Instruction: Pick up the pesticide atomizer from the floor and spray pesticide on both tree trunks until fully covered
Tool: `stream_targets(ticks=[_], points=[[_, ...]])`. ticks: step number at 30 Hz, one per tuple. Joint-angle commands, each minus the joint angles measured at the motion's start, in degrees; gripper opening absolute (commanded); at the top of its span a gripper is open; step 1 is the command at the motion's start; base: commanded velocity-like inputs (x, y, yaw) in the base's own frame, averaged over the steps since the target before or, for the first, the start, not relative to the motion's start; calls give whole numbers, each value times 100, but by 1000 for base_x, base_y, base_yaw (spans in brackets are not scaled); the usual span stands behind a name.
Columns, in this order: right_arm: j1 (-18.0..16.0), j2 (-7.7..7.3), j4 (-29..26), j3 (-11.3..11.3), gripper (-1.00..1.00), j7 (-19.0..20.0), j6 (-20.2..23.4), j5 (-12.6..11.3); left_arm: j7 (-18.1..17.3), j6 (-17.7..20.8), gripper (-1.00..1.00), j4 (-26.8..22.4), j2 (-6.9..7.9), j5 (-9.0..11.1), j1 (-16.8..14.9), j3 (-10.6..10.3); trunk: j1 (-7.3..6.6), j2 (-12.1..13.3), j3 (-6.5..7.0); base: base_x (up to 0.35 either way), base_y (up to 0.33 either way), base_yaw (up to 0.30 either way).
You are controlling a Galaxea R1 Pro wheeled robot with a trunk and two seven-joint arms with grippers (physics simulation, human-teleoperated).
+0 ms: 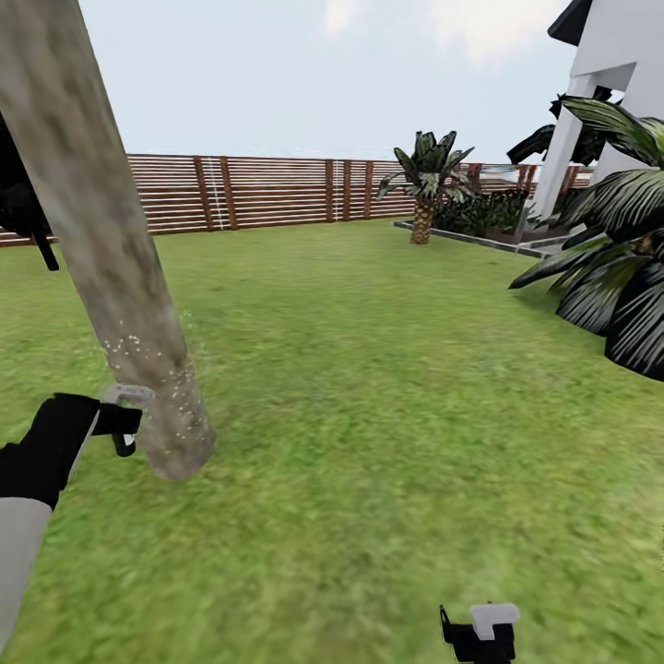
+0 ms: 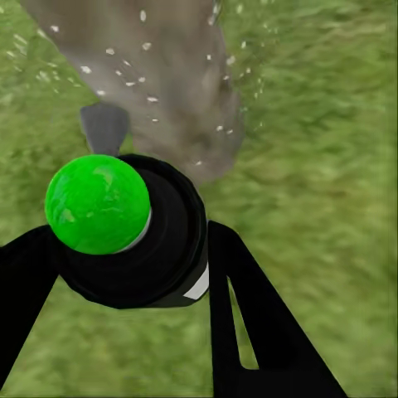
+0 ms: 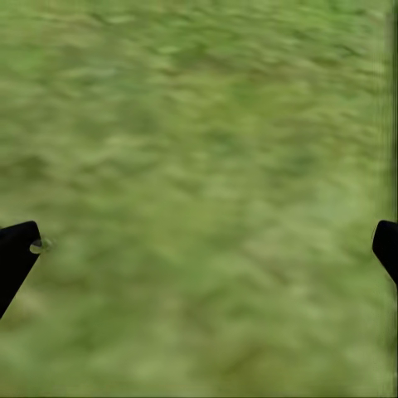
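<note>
One wide lawn (image 1: 387, 387) runs back to a brown slat fence (image 1: 277, 189), with a pale tree trunk (image 1: 111, 249) leaning close in front. Beside that trunk's base the left gripper (image 2: 124, 249) clamps the black pesticide atomizer (image 2: 153, 240), whose green cap (image 2: 97, 203) and white droplets on the bark show from the left wrist. Over bare grass away from the trunk, the right gripper (image 3: 203, 249) has its fingers spread wide.

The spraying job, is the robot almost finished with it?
Not yet. Picking up looks done: the left gripper holds the atomizer. Spraying is in hand: white droplets speckle the lower tree trunk, while its upper part looks bare. Still left: the rest of this trunk and the second tree. The right gripper hangs open over grass.
</note>
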Motion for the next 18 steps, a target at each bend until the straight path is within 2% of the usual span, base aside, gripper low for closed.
stream_targets(ticks=[1, 4, 5, 6, 9, 10, 15, 16, 18], points=[[0, 0, 0, 0, 100, 0, 0, 0, 9, -10, -100, -4, -72, -64, -1, -9, 0, 0, 0, 163, -245, 0], [0, 0, 0, 0, 100, 0, 0, 0, 24, -7, -100, 27, -36, -67, 4, 49, 0, 0, 0, 110, -254, 96], [0, 0, 0, 0, 100, 0, 0, 0, 118, -5, -100, 35, 94, -65, 10, 61, 0, 0, 0, 30, -267, 224], [0, 0, 0, 0, 100, 0, 0, 0, 375, -4, -100, 50, 256, -56, 15, 111, 0, 0, 0, 6, -271, 266], [0, 5, 0, 0, 100, 0, 0, 0, 582, -11, -100, 53, 278, -46, 85, 272, 0, 0, 0, 2, -272, 274], [0, 5, 0, 0, 100, 0, 0, 0, 599, -11, -100, 55, 267, -41, 91, 279, 0, 0, 0, 1, -272, 276], [0, 7, 0, 0, 100, 0, 0, 0, 745, -21, -100, 188, -205, -62, 137, 283, 0, 0, 0, 0, -272, 277], [0, 6, 0, 0, 100, 0, 0, 0, 874, -21, -100, 193, -259, -63, 137, 304, 0, 0, 0, 0, -272, 277], [0, 6, 0, 0, 100, 0, 0, 0, 994, -21, -100, 195, -249, -57, 138, 332, 0, 0, 0, 0, -272, 277]])
